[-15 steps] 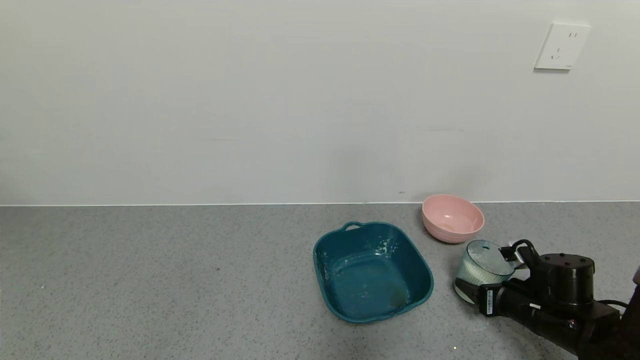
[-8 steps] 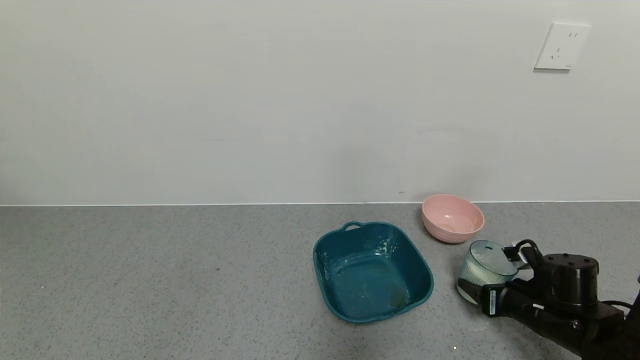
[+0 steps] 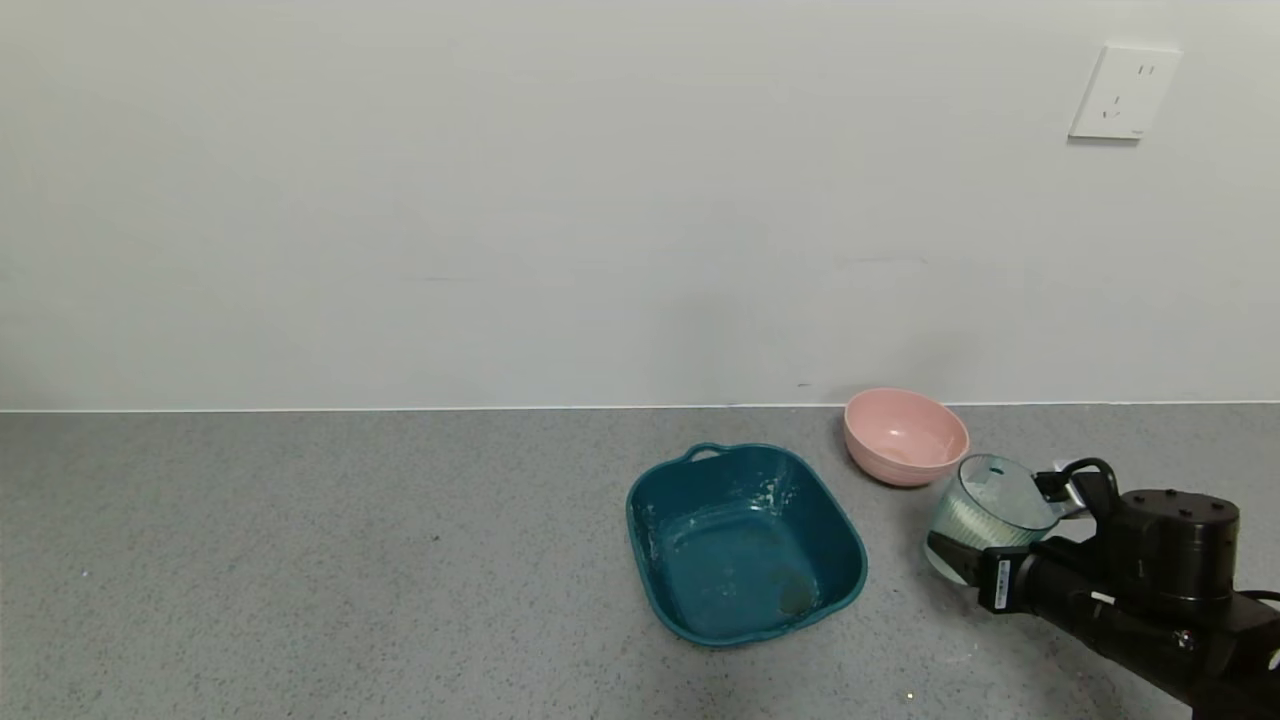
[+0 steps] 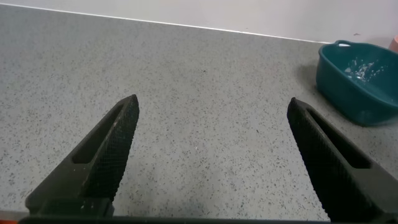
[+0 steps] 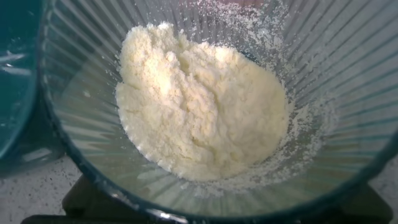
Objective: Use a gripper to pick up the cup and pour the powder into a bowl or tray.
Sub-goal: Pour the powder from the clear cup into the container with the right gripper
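— Gripping what, on the right?
— Pinching the ribbed cup [image 3: 988, 512] between the right gripper [image 3: 985, 560] jaws, raised off the grey counter [image 3: 300, 560], to the right of the pink bowl [image 3: 905, 436] and the teal basin [image 3: 745, 540], tilted slightly.
— Holding anything?
— Carrying a clumpy heap of white powder [image 5: 199, 118].
— And the left gripper [image 4: 211, 155]?
— Hovering over bare counter, jaws spread wide, grasping nothing.

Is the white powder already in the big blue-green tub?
No, the powder is heaped inside the cup held by the right gripper, and the tub shows only smears.
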